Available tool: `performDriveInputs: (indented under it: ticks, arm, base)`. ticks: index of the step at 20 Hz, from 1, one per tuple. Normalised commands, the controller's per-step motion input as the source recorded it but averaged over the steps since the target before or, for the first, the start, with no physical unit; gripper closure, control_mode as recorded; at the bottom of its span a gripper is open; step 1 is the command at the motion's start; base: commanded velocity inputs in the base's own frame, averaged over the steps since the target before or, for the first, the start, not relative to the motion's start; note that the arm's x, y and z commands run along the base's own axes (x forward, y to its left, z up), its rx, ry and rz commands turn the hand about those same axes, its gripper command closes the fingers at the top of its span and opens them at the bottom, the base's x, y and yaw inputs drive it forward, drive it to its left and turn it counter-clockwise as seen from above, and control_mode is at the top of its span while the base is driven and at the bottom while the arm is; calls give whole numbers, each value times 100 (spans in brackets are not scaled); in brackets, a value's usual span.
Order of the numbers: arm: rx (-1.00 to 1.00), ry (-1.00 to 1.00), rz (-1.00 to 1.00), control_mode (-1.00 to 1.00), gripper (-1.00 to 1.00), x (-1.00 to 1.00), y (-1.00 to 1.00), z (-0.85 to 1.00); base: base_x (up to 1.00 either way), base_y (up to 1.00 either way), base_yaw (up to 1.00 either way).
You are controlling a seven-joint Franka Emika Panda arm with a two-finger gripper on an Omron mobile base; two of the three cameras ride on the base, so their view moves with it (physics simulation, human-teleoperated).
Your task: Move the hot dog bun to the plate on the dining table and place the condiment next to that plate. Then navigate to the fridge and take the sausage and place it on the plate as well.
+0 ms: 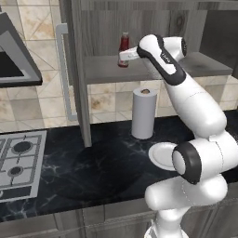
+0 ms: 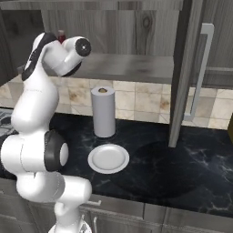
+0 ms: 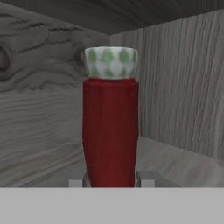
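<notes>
The open grey wooden wall cabinet (image 1: 139, 69) holds the slim red ketchup bottle with a pale cap (image 1: 123, 49) upright on its shelf. The two-finger gripper (image 3: 111, 179) is narrowed around the bottle's lower body, apparently gripping it, probably to lift it out.

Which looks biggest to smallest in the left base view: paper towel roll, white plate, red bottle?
1. Paper towel roll, clearly the largest.
2. White plate, partly hidden by the arm, so its rank is unsure.
3. Red bottle, smallest, though it stands farther back on the cabinet shelf, which shrinks it.
</notes>
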Motion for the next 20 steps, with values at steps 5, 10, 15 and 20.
performDriveInputs:
  ticks: [5,10,15,20]
  arm:
    - [5,-5,0,-100,100,-89,-31,7]
    - [1,0,0,-100,100,-90,-27,16]
    - [0,2,0,-100,100,-97,-37,17]
    - [0,0,0,-100,100,-100,-44,1]
  base:
    - [0,0,0]
    - [0,0,0]
    - [0,0,0]
    - [0,0,0]
